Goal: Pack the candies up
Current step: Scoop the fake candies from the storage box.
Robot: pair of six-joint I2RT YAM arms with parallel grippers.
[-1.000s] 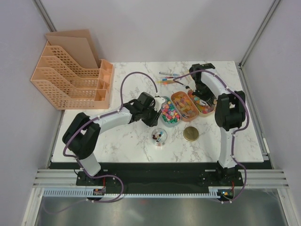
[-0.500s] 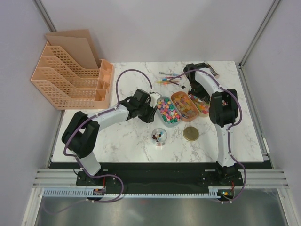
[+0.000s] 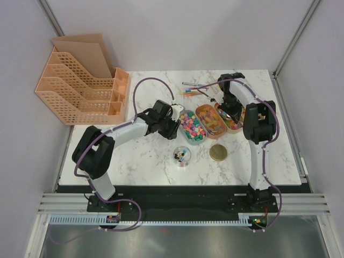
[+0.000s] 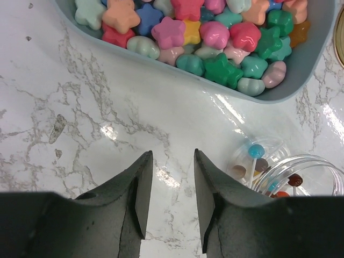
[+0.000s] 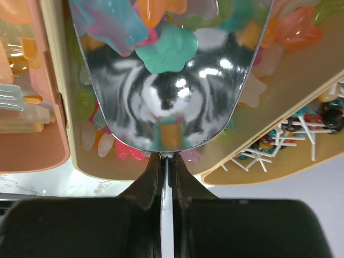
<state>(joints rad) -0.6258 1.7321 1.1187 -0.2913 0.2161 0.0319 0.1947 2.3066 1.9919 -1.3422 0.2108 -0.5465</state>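
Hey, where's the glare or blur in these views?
Left wrist view: white glare patches on the marble table, candies sharp. Right wrist view: the metal scoop mirrors lights as bright spots, candies on it slightly blurred. Top view: even light, soft shadows.

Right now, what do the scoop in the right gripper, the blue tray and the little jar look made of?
The scoop: polished metal, apparently; mirror-like reflections. The blue tray: matte plastic, likely; dull, soft sheen on its wall. The jar: clear glass or plastic; lollipops show through.
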